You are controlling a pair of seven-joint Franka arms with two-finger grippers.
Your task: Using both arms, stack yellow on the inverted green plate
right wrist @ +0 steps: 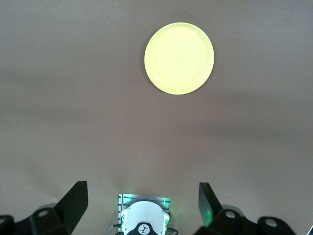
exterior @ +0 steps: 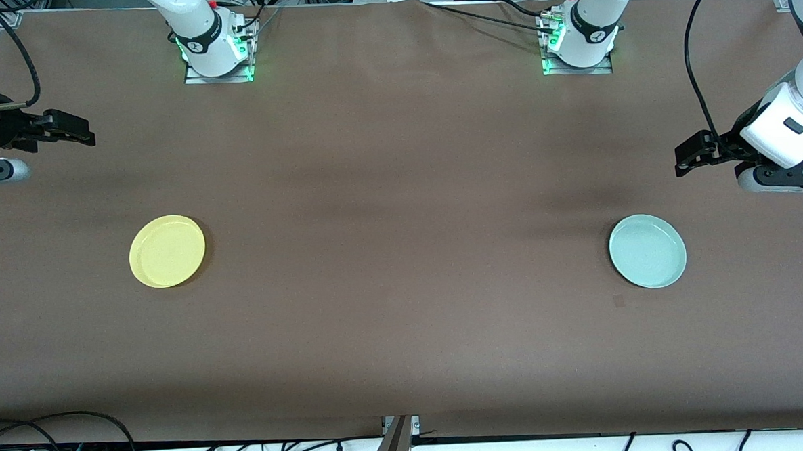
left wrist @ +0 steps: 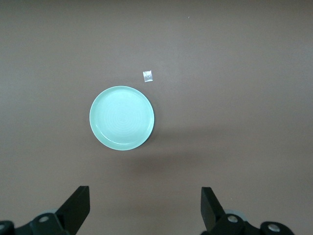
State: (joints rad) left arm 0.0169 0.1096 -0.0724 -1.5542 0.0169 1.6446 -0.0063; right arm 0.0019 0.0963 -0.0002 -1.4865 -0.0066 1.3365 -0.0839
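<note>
Mint-green and smooth, the green plate point(exterior: 647, 251) lay rim-up on the brown cloth point(exterior: 405, 307) at the left arm's end, a little nearer the front camera than the yellow plate point(exterior: 167, 251), which sat well apart from it toward the right arm's end, also rim-up. Both looked light, stiff and rather slippery, probably hard plastic; lying flat, each offered only its shallow raised rim as a place to pinch, and the green plate would need turning over by that edge first. A small pale scrap point(left wrist: 148, 76) lay just beside the green plate. The cloth looked matte and slightly wrinkled, likely giving some grip. Higher up, the left gripper point(exterior: 688, 157) hung over the cloth near the green plate, fingers spread and empty; the right gripper point(exterior: 72, 129) waited likewise over the yellow plate's end, fingers parted with nothing between them.
</note>
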